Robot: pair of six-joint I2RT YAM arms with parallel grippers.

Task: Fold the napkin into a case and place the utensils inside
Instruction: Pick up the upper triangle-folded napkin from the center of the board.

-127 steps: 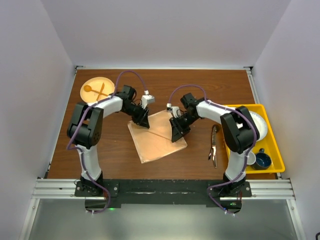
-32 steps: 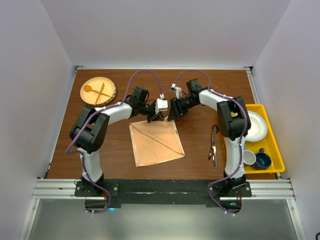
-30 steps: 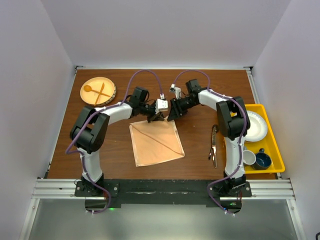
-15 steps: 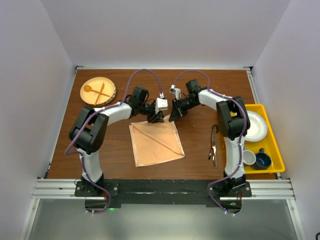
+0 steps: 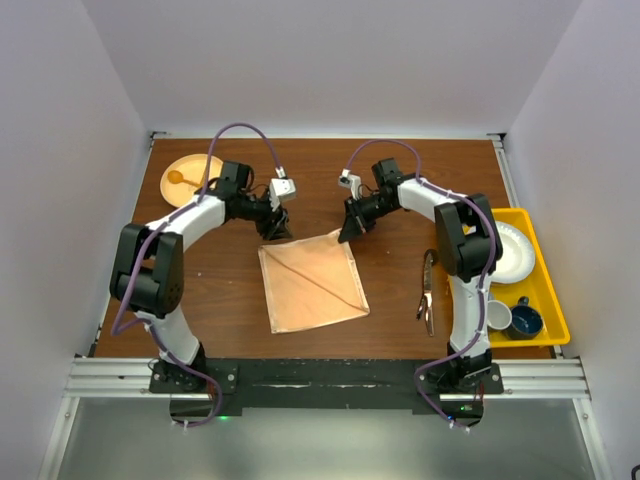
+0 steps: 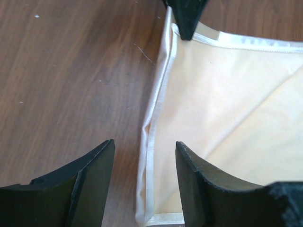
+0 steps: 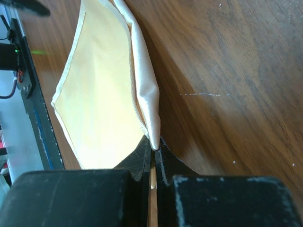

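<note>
Brown wood table (image 5: 420,180): top view had the napkin (image 5: 312,285) flat mid-table, near-square, slightly turned, diagonal crease running far-left corner to near-right corner, w/ the utensils (image 5: 428,290) well apart toward the right edge, lying near-to-far. Only the wrist cams settled the grips: right gripper (image 7: 154,152) was clamped on the napkin's far-right corner, cloth tented up; left gripper (image 6: 144,151) stood released, jaws either side of the far hem by the far-left corner. Left arm (image 5: 185,220) & right arm (image 5: 425,205) reached fwd, forearms bent inward toward each other.
</note>
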